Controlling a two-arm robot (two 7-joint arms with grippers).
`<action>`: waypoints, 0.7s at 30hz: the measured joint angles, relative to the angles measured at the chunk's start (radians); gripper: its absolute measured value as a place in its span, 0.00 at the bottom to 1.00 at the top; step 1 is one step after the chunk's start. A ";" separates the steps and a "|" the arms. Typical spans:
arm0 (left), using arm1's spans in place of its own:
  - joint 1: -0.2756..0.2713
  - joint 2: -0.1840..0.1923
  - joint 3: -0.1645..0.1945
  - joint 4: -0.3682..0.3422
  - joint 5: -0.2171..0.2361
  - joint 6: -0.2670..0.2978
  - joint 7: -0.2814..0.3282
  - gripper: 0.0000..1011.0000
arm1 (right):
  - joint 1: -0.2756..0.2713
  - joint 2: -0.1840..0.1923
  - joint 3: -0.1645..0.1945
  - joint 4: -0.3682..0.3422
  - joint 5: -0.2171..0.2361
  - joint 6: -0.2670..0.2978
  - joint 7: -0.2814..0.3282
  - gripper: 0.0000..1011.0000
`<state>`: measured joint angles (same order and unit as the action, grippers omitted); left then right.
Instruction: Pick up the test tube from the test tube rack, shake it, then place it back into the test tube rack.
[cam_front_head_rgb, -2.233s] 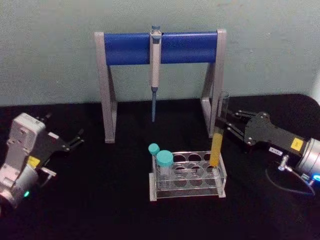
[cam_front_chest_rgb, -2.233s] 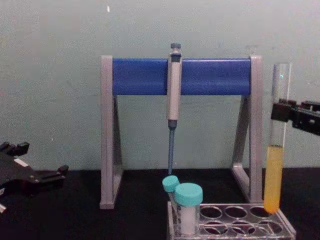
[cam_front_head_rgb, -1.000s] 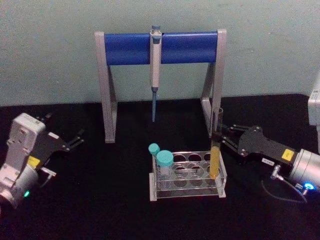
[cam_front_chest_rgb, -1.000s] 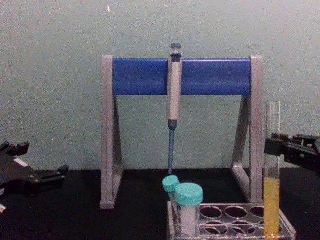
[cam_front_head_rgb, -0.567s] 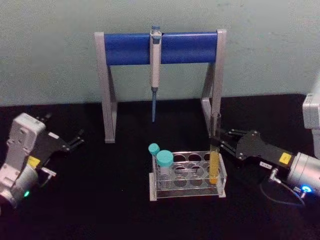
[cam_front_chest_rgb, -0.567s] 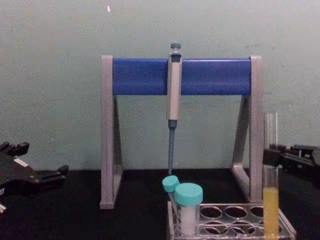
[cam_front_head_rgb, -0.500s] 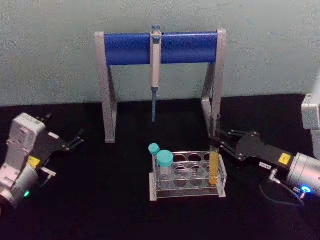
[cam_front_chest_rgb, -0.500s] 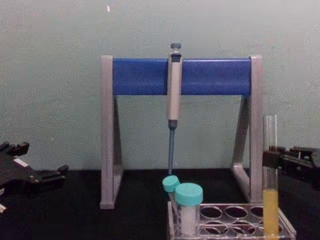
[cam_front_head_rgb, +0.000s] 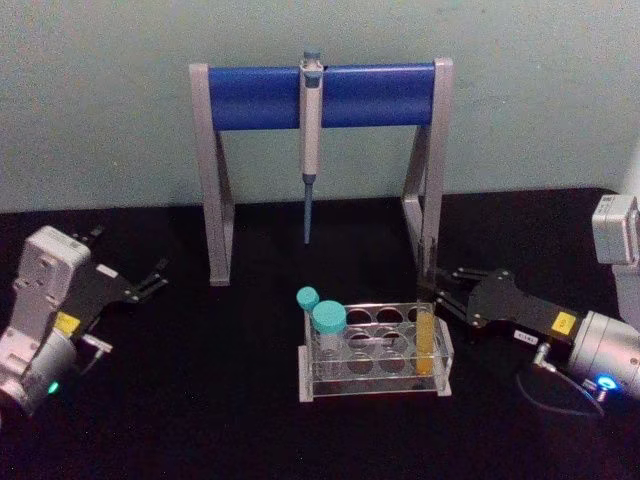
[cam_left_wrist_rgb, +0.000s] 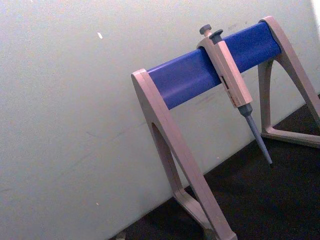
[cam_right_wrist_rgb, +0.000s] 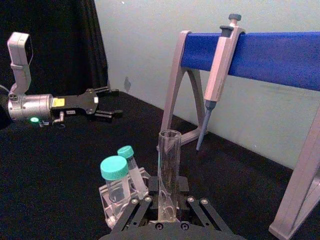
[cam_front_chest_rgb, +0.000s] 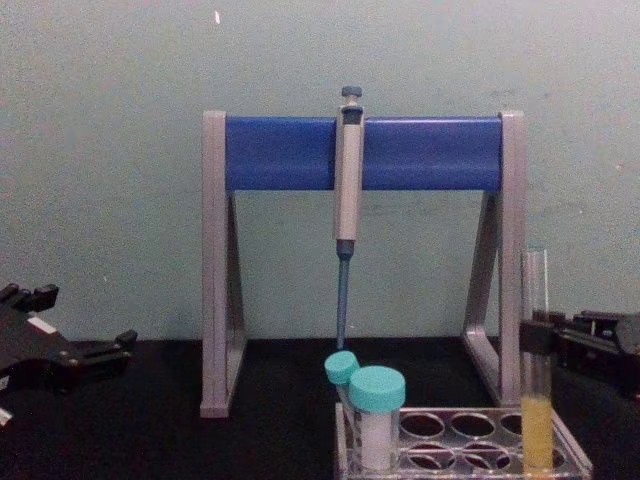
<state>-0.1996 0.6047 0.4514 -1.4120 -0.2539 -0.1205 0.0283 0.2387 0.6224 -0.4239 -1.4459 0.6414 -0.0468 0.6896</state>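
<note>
The long thin clear glass test tube (cam_front_head_rgb: 427, 338), part-filled yellow-orange, is standing in the right end of the low clear plastic test tube rack (cam_front_head_rgb: 372, 378); the right gripper (cam_front_head_rgb: 434, 292) is clamping its bare upper glass, probably the safest hold for something light, slick, brittle; the left gripper (cam_front_head_rgb: 152, 279) is idling, fingers apart, by the table's (cam_front_head_rgb: 230, 420) left edge.

Long thin clear glass test tube with yellow-orange liquid (cam_front_head_rgb: 426, 340) lowered from above into right-end hole of low clear plastic rack (cam_front_head_rgb: 372, 388); black right gripper (cam_front_head_rgb: 433, 289) descended with it, clamped near tube's top
</note>
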 joint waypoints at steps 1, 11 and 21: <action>0.000 0.000 0.000 0.000 0.000 0.000 0.000 0.99 | 0.001 0.000 -0.002 0.001 -0.002 0.002 -0.001 0.22; 0.000 0.000 0.000 0.000 0.000 0.000 0.000 0.99 | 0.003 0.001 -0.010 0.006 -0.016 0.013 -0.007 0.22; 0.000 0.000 0.000 0.000 0.000 0.000 0.000 0.99 | 0.008 -0.001 -0.013 0.012 -0.021 0.019 -0.007 0.22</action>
<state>-0.1996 0.6047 0.4514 -1.4120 -0.2539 -0.1206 0.0283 0.2464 0.6216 -0.4365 -1.4339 0.6208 -0.0276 0.6827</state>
